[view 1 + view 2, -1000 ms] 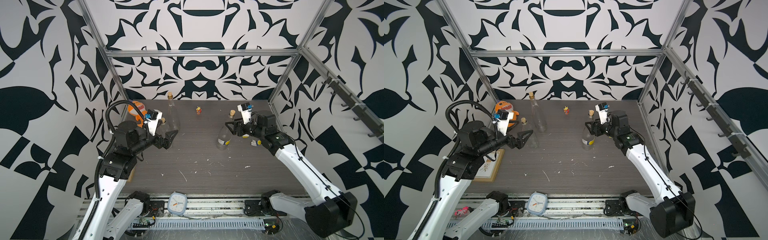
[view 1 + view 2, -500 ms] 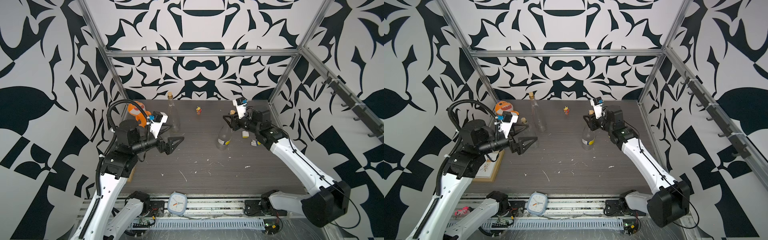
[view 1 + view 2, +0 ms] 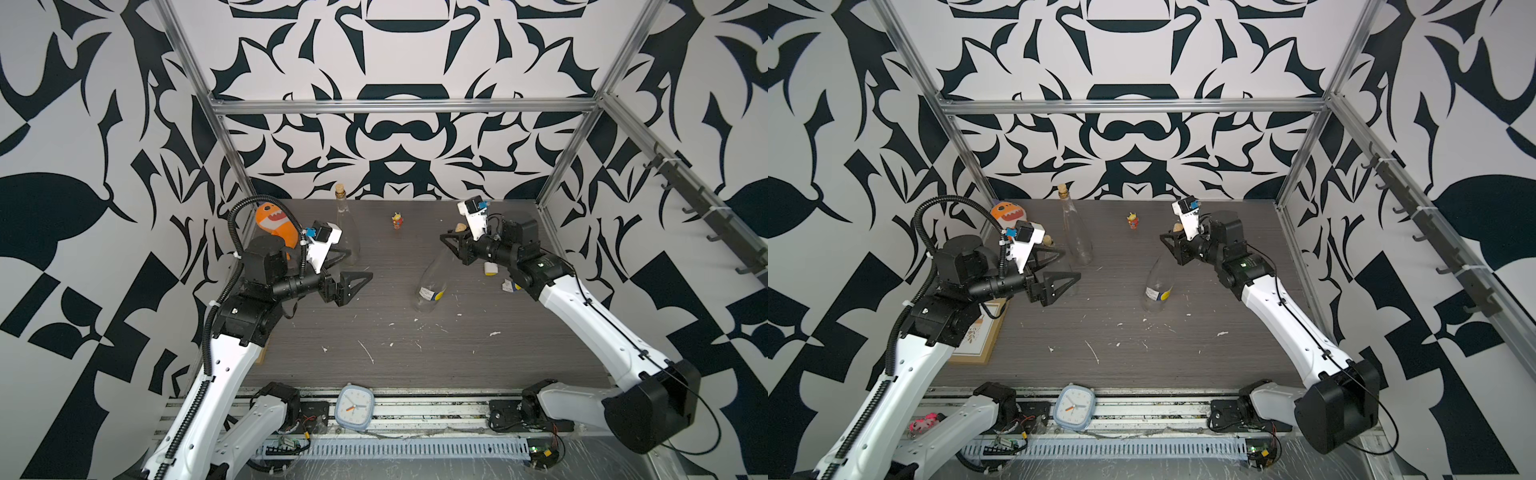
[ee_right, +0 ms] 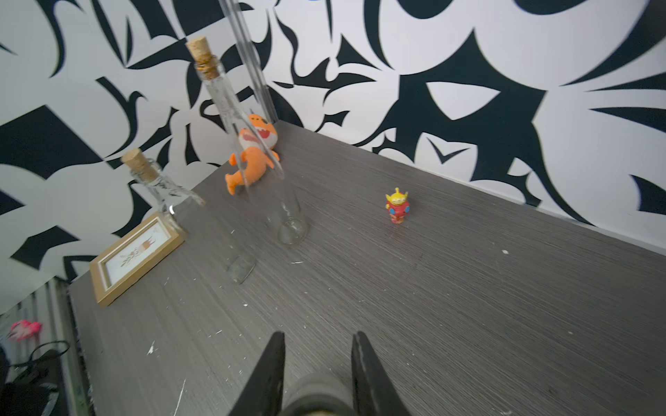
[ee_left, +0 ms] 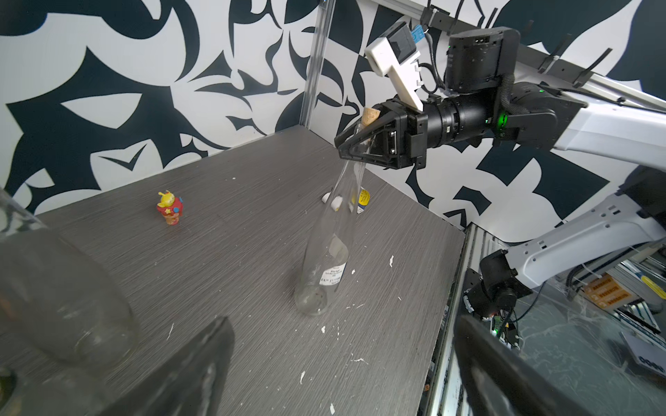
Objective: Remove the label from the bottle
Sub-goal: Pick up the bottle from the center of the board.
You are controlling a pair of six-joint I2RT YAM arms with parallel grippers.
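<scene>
- Leaning on its base on the grey table [image 3: 374,332], the clear glass bottle [image 5: 324,266] tilts toward the right gripper [image 5: 356,146], whose jaws pinch its corked neck.
- Its white label [image 5: 333,275] sits low on the body. I judge the glass slick, rigid and breakable, so I'd pick at the label's edge.
- My left gripper [image 3: 359,264] hangs spread wide, empty, well apart.
</scene>
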